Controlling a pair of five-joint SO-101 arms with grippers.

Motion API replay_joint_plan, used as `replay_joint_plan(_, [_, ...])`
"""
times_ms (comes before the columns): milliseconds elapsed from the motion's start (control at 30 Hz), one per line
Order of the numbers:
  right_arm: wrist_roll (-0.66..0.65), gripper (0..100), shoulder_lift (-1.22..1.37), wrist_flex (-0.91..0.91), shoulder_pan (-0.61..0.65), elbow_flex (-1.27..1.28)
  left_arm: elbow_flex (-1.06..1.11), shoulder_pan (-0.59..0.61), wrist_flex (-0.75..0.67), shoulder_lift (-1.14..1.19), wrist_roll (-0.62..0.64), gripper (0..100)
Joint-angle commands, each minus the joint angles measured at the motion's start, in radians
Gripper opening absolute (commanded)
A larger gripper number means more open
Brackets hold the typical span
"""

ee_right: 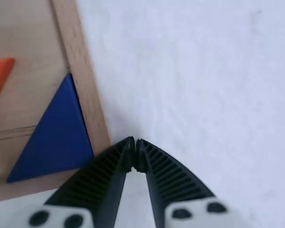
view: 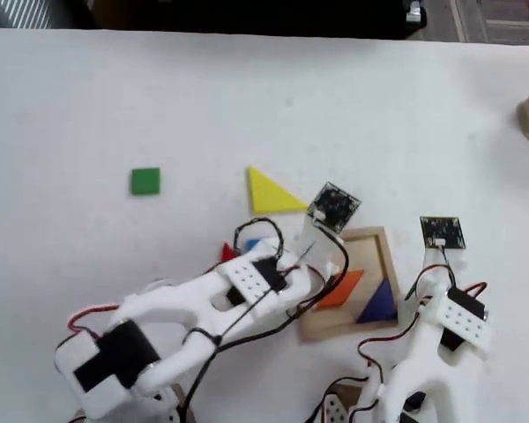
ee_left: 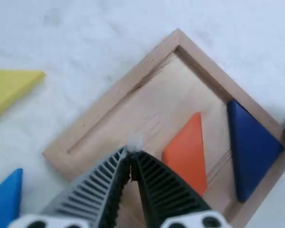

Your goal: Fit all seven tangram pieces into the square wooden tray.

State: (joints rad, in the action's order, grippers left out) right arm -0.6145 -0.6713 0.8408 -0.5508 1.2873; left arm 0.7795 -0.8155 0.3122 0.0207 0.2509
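I see one square wooden tray (view: 391,273), pale with a raised rim, lying on the white table (view: 247,106) in front of the arms, and inside it are two pieces: one orange piece (view: 342,289) and one dark blue triangle (view: 379,302) against the rim. Outside the tray I count four more, one of each: a yellow triangle (view: 269,192), a green square (view: 145,181), a red piece (view: 228,253) and a light blue piece (view: 251,244), the last two close together. The left gripper (ee_left: 131,159) is pressed together, holding nothing, over the tray's bare floor, and the right gripper (ee_right: 134,153) is likewise pressed together over the table just beside the rim.
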Motion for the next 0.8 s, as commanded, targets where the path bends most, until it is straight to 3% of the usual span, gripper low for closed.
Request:
replay_joint_plan(0, [-0.012, 1.8, -0.025, -0.012, 0.010, -0.005, -0.103, -0.002, 0.130, -0.001, -0.012, 2])
replay_joint_plan(267, [-0.012, 1.8, -0.025, -0.012, 0.013, -0.003, -0.110, -0.064, 0.322, -0.012, -0.147, 2])
replay_joint_plan(633, [-0.012, 1.8, -0.025, -0.012, 0.013, -0.003, -0.118, -0.197, 0.311, -0.012, -0.146, 2])
replay_joint_plan(767, [-0.014, 1.8, -0.025, -0.013, 0.008, -0.003, -0.109, -0.234, 0.212, -0.010, -0.112, 2])
